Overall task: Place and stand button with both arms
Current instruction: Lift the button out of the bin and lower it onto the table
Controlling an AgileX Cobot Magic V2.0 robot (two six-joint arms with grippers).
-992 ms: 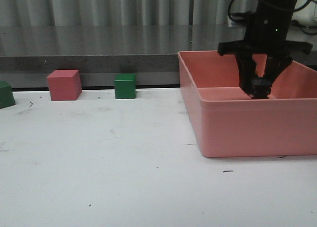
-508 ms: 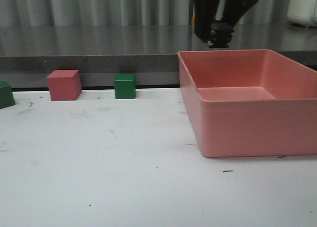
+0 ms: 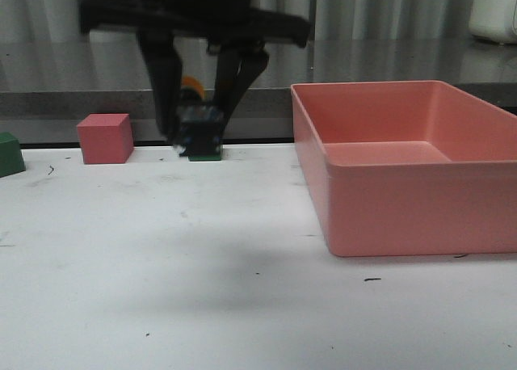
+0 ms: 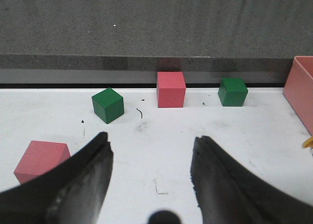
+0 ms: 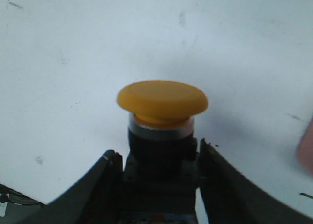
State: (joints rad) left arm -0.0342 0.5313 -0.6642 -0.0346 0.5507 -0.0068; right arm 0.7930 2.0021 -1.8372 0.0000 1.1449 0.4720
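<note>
Right gripper (image 3: 196,132) clamped on button (image 5: 161,117), held above table left of pink bin (image 3: 404,172); left gripper (image 4: 151,160) half open, empty.

A white table (image 3: 242,305), scuffed with small dark marks, runs back to a dark grey ledge (image 3: 48,103). Behind the ledge hangs a pale pleated curtain (image 3: 113,14). At the far right stands a white object (image 3: 494,13), too cropped to identify. Light is even and bright.
</note>
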